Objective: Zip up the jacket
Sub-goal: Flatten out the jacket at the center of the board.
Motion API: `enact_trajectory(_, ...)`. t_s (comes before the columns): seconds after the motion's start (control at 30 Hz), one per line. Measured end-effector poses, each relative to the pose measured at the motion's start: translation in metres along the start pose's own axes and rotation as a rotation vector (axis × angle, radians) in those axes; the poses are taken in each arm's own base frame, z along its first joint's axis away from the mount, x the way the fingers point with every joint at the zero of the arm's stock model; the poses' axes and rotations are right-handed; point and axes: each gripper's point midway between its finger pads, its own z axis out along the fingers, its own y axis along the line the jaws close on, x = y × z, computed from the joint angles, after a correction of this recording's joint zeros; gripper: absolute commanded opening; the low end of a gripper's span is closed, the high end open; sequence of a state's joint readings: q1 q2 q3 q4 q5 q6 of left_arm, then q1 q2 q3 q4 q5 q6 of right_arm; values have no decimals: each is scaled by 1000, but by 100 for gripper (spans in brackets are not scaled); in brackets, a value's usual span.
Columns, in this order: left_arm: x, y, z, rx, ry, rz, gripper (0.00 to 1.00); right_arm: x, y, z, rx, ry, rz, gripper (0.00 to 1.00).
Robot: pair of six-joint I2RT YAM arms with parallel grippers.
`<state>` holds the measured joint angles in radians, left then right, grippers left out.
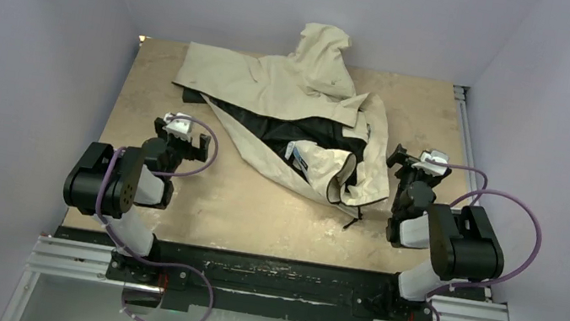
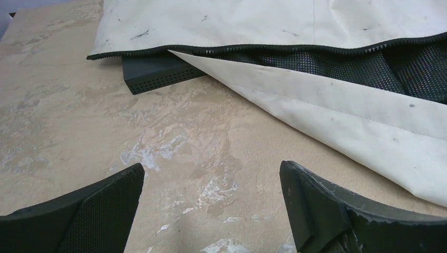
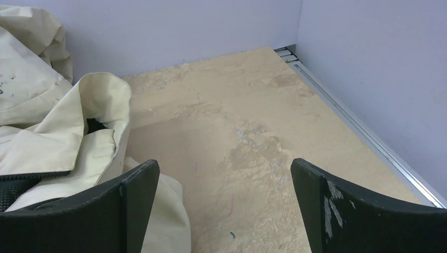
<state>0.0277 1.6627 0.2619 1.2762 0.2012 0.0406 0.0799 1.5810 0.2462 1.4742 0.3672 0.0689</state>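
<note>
The cream-beige jacket [image 1: 290, 106] lies open and crumpled on the far middle of the table, hood toward the back wall, black lining [image 1: 303, 133] showing. Its zipper edge [image 2: 263, 49] with black teeth runs across the top of the left wrist view, over a cream front panel [image 2: 337, 110]. My left gripper [image 1: 183, 135] is open and empty, just left of the jacket's lower edge. My right gripper [image 1: 417, 165] is open and empty, just right of the jacket's bunched edge [image 3: 68, 142]. A dark drawcord [image 1: 354, 215] trails off the near hem.
The tan worn table [image 1: 256, 216] is enclosed by lilac walls on three sides. A metal rail [image 3: 363, 132] runs along the right edge. A dark perforated block sticks out under the zipper edge.
</note>
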Motion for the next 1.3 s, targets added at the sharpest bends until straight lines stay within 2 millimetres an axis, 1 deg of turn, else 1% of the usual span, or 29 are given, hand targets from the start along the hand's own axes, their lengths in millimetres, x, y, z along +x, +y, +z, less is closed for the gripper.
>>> enact_trajectory(0.4, 1, 0, 0, 0, 7, -5, 99, 1, 0, 0, 5, 13, -7, 99)
enact_trajectory(0.47, 4, 3, 2, -2, 49, -32, 99, -3, 0, 2, 28, 34, -10, 99)
enact_trajectory(0.5, 1, 6, 8, -4, 76, -42, 99, -10, 3, 8, 40, 47, -2, 99)
enact_trajectory(0.53, -6, 11, 16, -7, 94, -46, 99, -23, 7, 17, 53, 53, 17, 99)
enact_trajectory(0.57, -17, 16, 29, -3, 120, -51, 99, -38, 11, 26, 58, 49, 40, 99)
enact_trajectory(0.6, -36, 22, 44, 1, 132, -49, 99, -58, 18, 37, 60, 41, 82, 99)
enact_trajectory(0.67, -81, 29, 68, 27, 137, -34, 99, -100, 33, 53, 54, 18, 198, 99)
enact_trajectory(0.7, -104, 31, 76, 46, 135, -27, 99, -117, 39, 56, 40, 18, 250, 99)
enact_trajectory(0.73, -119, 30, 79, 65, 137, -19, 99, -127, 44, 56, 23, 22, 284, 99)
enact_trajectory(0.77, -133, 27, 80, 96, 146, -17, 99, -134, 49, 54, -1, 35, 314, 99)
enact_trajectory(0.8, -143, 23, 79, 128, 157, -13, 99, -138, 53, 49, -23, 55, 334, 99)
enact_trajectory(0.87, -155, 12, 72, 194, 192, -3, 99, -133, 58, 35, -48, 123, 355, 99)
enact_trajectory(0.93, -159, 2, 68, 236, 234, 33, 99, -120, 61, 20, -53, 204, 365, 99)
enact_trajectory(1.0, -161, -15, 66, 280, 266, 87, 99, -101, 64, 3, -47, 297, 364, 99)
enact_trajectory(1.1, -163, -55, 72, 380, 292, 173, 99, -65, 70, -34, -43, 447, 350, 99)
enact_trajectory(1.17, -158, -81, 80, 445, 318, 228, 99, -42, 67, -65, -40, 541, 342, 99)
enact_trajectory(1.2, -154, -91, 85, 463, 330, 252, 99, -33, 64, -78, -34, 574, 342, 99)
enact_trajectory(1.23, -148, -103, 92, 484, 349, 287, 99, -28, 59, -89, -23, 600, 345, 99)
enact_trajectory(1.3, -135, -123, 103, 519, 375, 334, 99, -23, 52, -102, -3, 628, 360, 99)
